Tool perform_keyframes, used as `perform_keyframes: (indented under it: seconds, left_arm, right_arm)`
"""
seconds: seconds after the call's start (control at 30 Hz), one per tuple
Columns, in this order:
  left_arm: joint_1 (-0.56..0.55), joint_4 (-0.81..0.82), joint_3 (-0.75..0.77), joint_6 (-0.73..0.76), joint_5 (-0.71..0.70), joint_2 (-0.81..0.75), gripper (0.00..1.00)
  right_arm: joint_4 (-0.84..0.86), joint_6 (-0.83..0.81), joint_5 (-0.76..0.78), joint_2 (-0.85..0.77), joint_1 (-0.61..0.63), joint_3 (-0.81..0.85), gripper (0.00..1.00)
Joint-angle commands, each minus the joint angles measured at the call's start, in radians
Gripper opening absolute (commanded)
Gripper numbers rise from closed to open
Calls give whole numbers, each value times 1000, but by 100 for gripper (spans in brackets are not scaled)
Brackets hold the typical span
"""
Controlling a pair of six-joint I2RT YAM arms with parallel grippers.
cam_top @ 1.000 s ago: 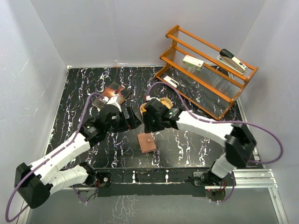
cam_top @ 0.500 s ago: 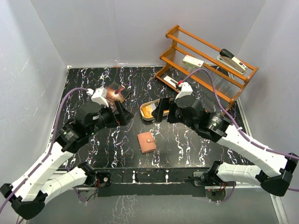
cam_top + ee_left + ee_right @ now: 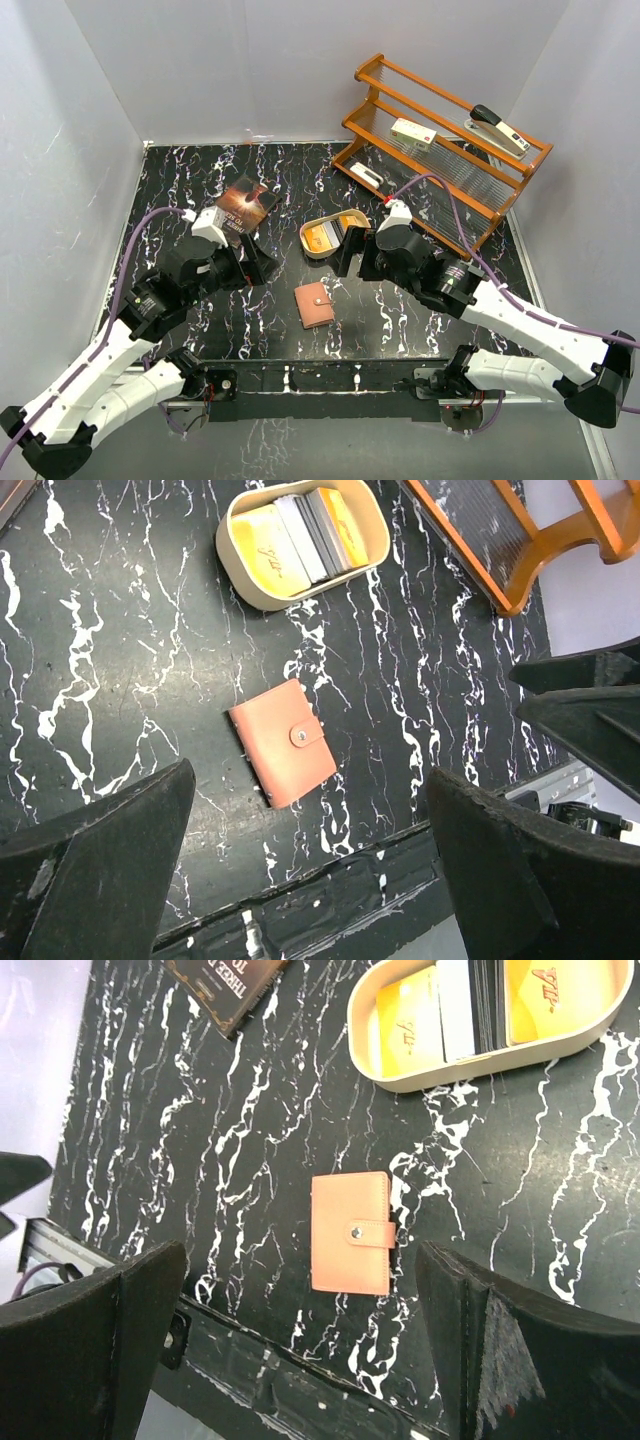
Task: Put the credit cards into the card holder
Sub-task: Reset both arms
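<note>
Cards point(image 3: 300, 540): yellow, grey and dark faces, packed together inside tin point(image 3: 425, 1082). Wallet point(image 3: 283, 742): closed, snap tab fastened, flat on marbled table point(image 3: 170, 190), nearer the arm bases than tin and apart from it. Left gripper point(image 3: 310, 880): released, fingers spread wide, empty, hanging above table left of wallet. Right gripper point(image 3: 310, 1350): likewise released and empty, close beside tin. Book point(image 3: 240, 207): flat, beyond left gripper. Rack point(image 3: 450, 140): far right, stapler point(image 3: 498, 128) on top shelf.

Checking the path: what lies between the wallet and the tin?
Nothing; bare tabletop separates wallet and tin, shown in the left wrist view.
</note>
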Motion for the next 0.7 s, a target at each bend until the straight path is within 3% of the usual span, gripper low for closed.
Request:
perform_keyframes:
  seconds: [0.0,0.67]
  left_arm:
    - [-2,46,-4,-19,-29,-20,99]
    - [-2,107,11,24,-32,-10,99]
  right_arm:
    - [91,23,4,-9,0,25,98]
    - [54,9,24,-26,0,55,98]
